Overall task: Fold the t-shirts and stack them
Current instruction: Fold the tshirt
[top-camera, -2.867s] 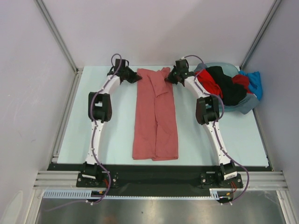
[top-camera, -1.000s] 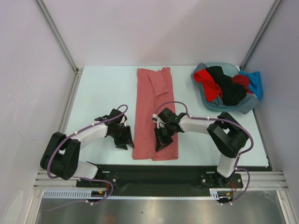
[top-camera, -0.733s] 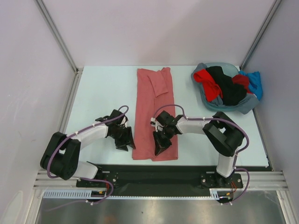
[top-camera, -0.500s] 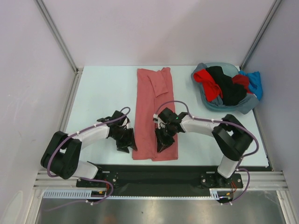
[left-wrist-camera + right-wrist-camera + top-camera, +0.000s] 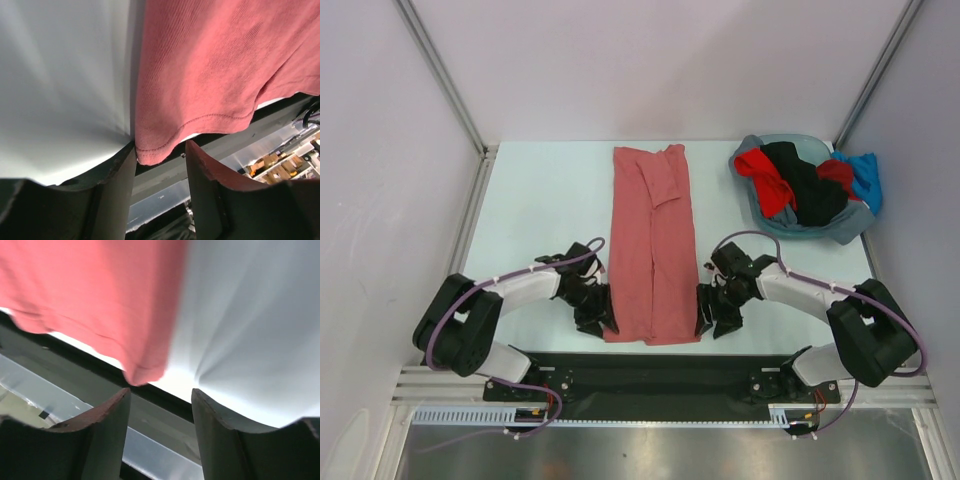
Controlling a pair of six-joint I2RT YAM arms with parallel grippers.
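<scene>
Shifting off the salmon t-shirt (image 5: 650, 250) to its near-right corner, right claw (image 5: 714, 323) gapes; left claw (image 5: 601, 322) too

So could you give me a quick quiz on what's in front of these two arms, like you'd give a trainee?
1. True or false: the salmon-red shirt lies in the basin.
2. Where are the left gripper and right gripper? A: at the shirt's far end. B: at its two near corners. C: over the basin.
3. Which colours show among the heaped shirts in the basin?

Key
1. False: it lies flat on the table.
2. B, both with jaws open.
3. Red, black and blue.
</scene>
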